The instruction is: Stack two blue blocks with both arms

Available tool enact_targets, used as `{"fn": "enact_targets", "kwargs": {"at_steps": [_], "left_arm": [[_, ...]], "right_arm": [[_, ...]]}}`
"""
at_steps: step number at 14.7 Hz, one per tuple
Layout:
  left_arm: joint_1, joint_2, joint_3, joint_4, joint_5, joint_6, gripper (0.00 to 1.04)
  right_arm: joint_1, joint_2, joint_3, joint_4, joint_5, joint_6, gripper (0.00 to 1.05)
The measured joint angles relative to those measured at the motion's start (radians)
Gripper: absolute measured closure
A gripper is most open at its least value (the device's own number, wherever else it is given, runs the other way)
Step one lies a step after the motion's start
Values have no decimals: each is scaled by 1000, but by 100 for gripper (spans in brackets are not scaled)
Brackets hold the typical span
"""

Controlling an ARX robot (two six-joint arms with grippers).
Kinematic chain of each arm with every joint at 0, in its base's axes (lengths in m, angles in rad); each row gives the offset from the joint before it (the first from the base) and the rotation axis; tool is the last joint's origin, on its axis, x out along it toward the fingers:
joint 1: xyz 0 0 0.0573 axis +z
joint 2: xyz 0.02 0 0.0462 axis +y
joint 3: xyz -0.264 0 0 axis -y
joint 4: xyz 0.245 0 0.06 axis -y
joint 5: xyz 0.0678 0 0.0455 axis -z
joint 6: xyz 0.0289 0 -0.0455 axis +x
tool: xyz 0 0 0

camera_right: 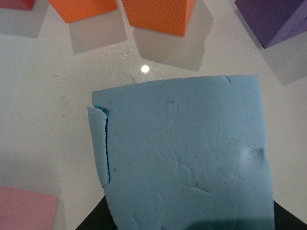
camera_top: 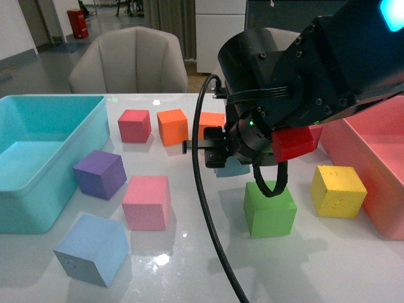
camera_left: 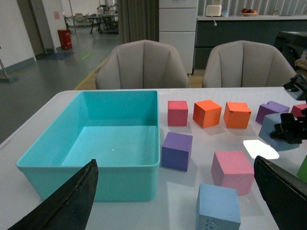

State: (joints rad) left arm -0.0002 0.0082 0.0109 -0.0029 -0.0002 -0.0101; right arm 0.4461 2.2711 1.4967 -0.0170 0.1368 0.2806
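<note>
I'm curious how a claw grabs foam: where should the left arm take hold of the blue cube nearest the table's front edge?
From above, pinching two opposite flat side faces of the blue cube. It sits flat with a corner towards the robot, so the open left gripper likely needs turning to match. Its sides look clear; the pink cube stands apart.

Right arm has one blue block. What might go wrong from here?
1. The held blue block fills the right wrist view, hiding any placement target.
2. Its foam is split along one edge, so the right gripper may lose it.
3. The pink cube sits between it and the other blue block.
</note>
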Motion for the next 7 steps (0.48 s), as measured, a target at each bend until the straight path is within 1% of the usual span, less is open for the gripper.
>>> {"fn": "enact_targets", "kwargs": {"at_steps": [3, 6, 7], "left_arm": [[0, 0, 0, 0, 0, 0, 7], [0, 0, 0, 0, 0, 0, 7], [0, 0, 0, 0, 0, 0, 7]], "right_arm": [[20, 69, 95, -42, -10, 21, 62], [34, 131, 183, -104, -13, 82, 63], [32, 146, 202, -112, 6, 105, 63]]}}
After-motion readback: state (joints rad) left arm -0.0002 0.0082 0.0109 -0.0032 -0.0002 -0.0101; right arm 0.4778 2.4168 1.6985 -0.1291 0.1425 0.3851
